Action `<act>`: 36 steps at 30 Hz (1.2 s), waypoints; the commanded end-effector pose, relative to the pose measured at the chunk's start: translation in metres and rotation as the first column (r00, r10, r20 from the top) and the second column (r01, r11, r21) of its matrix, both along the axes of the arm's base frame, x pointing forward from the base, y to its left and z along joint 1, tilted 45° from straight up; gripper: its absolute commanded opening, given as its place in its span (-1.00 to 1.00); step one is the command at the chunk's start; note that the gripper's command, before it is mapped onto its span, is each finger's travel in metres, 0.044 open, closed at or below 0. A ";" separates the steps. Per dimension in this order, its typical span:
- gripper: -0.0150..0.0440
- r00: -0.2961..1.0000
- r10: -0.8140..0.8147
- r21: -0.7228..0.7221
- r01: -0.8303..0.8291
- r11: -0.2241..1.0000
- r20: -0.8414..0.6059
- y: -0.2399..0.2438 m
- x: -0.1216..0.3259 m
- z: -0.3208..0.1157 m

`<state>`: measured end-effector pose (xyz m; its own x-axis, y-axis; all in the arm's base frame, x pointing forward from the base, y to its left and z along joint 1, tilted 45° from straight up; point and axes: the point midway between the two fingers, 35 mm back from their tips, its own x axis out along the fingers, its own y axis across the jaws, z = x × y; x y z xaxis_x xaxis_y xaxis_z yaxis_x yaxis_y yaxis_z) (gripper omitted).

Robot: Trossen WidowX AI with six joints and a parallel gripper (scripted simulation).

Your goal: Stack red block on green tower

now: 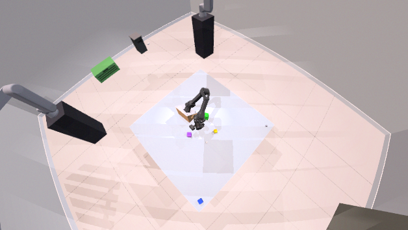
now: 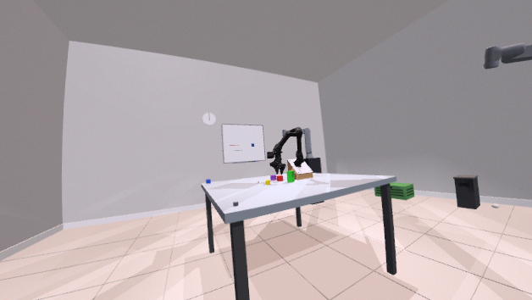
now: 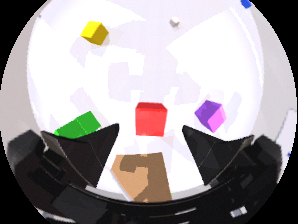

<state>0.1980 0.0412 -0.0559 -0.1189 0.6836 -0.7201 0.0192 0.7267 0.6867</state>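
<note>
The red block (image 2: 279,178) (image 3: 151,118) sits on the table (image 1: 156,130) (image 2: 347,180). In the top view it is hidden under the arm. The green tower (image 1: 206,116) (image 2: 290,176) (image 3: 80,125) stands upright near the red block, apart from it, and is partly behind the left-hand finger in the wrist view. My gripper (image 1: 197,125) (image 2: 279,173) (image 3: 152,127) is open and empty. It points down just above the red block, which shows between the two fingers in the wrist view.
A purple block (image 1: 189,134) (image 2: 273,178) (image 3: 210,116) lies near the red block, on the side away from the tower. A yellow block (image 1: 215,131) (image 2: 268,182) (image 3: 94,33) lies farther off. A brown wedge-shaped box (image 1: 184,114) (image 2: 304,175) (image 3: 150,172) stands by the arm's base. A blue block (image 1: 200,201) (image 2: 208,181) lies at a far corner.
</note>
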 end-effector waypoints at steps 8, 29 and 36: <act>1.00 1.000 -0.004 0.002 0.004 1.000 -0.004 0.013 -0.002 -0.013; 1.00 1.000 -0.003 0.007 0.003 1.000 -0.006 0.036 -0.008 -0.036; 1.00 1.000 -0.003 0.007 0.003 1.000 -0.006 0.037 -0.008 -0.036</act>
<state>0.1899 0.0772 -0.0918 -0.1228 0.6868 -0.7164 0.0225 0.7236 0.6898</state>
